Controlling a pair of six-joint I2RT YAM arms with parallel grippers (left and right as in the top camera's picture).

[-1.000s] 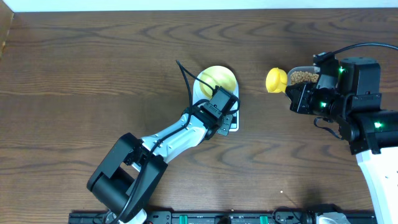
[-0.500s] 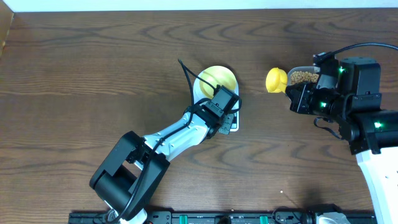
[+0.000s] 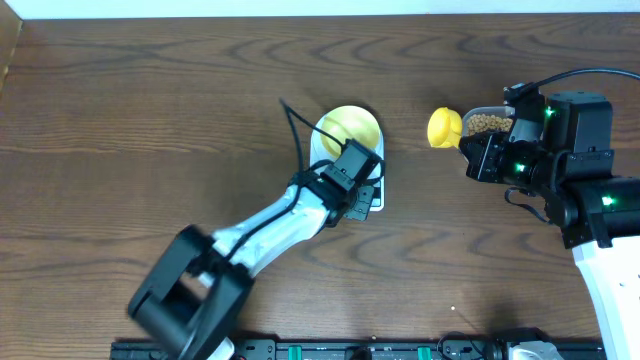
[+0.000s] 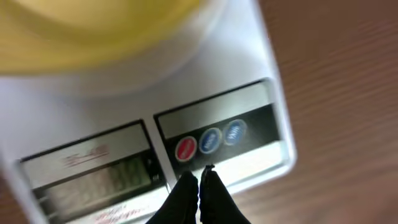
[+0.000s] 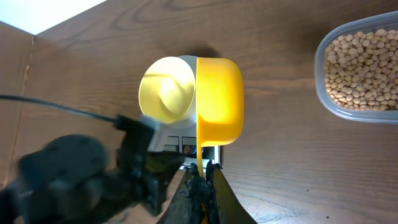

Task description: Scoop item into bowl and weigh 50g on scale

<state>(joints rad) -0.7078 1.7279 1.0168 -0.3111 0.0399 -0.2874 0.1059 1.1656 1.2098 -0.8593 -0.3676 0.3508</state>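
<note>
Tan beans (image 5: 364, 68) fill the clear tub (image 5: 319, 62) on the right of the table. They are small, hard, round and light, so they will roll and scatter freely, and no two-finger pinch suits them. They call for the yellow scoop (image 5: 219, 99), which the right gripper (image 5: 200, 171) has clamped by its thin handle, jaws tight on it. The scoop hangs between the tub and the scale (image 4: 249, 74), its cup turned on edge, and no beans show in it. A level carry will matter once it is loaded, and so will a slow tip, since single beans shift the reading little and a spill is hard to recover.

The pale yellow-green bowl (image 3: 350, 126) sits on the far end of the scale, with no beans visible inside. I judge it light and easily nudged, so it is best left alone. The left gripper (image 4: 200, 182) is closed and holds nothing. Its tips are at the scale's near edge, just beside the red button (image 4: 186, 149) and the display (image 4: 93, 177); whether they touch is unclear from this blurred view.
</note>
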